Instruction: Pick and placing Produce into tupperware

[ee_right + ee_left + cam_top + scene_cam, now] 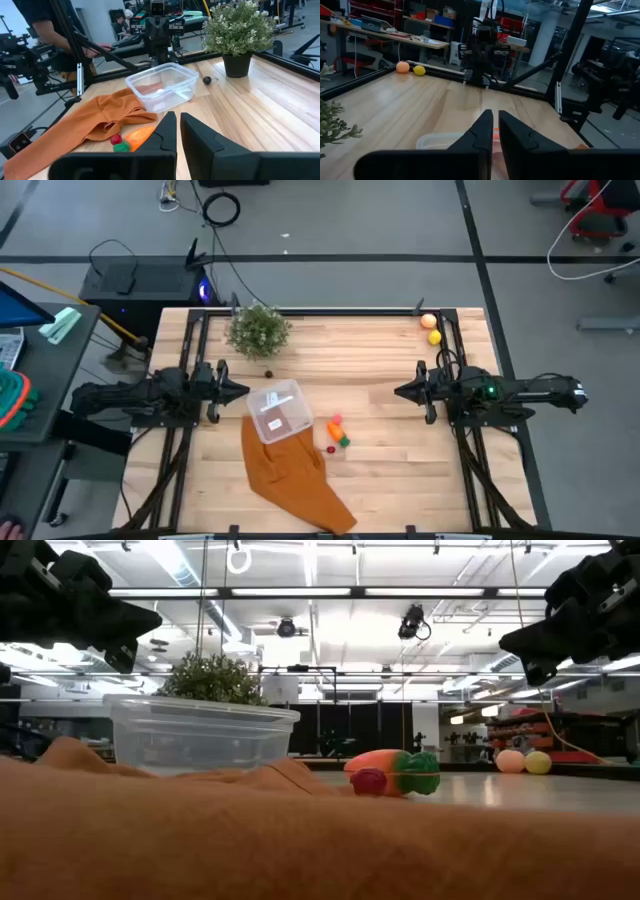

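Observation:
The clear tupperware [275,411] stands with its base on the far end of a rust-orange cloth [296,472]; it also shows in the right wrist view [162,87] and the low view [200,730]. An orange carrot with a green tip [339,434] [140,135], a red piece [331,449] and a pink piece [337,420] lie on the wood to the right of the box. The orange ball [428,321] and yellow lemon [434,337] lie near the far right corner. My left gripper [243,391] hovers left of the box, shut. My right gripper [398,391] hovers right of the carrot, shut.
A bushy potted plant [258,330] stands far-left of the box, with a small dark bit [268,374] on the wood near it. Black rails run along the table's left and right sides. Bare wood lies between the carrot and my right gripper. A person shows beyond the table [40,20].

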You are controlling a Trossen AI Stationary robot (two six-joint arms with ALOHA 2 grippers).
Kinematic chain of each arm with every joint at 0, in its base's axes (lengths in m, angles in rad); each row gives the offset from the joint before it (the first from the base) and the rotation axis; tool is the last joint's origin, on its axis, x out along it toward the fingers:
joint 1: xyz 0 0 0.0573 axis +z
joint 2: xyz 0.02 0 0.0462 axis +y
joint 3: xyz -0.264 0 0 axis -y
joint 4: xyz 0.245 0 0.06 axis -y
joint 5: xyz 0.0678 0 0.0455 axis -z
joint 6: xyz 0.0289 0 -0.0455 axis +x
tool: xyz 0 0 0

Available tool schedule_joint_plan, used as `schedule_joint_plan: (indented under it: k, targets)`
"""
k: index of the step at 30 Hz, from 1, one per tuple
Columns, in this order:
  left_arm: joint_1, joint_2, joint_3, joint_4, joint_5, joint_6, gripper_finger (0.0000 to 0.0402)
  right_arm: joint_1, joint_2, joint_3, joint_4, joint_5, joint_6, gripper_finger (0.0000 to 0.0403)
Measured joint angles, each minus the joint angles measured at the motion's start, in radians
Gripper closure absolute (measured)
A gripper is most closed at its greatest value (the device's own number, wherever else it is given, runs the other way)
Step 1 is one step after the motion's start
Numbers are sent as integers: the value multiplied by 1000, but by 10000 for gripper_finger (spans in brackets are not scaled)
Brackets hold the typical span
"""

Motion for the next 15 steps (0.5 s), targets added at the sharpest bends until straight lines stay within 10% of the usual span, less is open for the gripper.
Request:
schedule_joint_plan:
  k: [15]
  targets:
    - [0, 0, 0, 0, 0, 0, 361, 0, 0, 0, 0, 0, 0, 403]
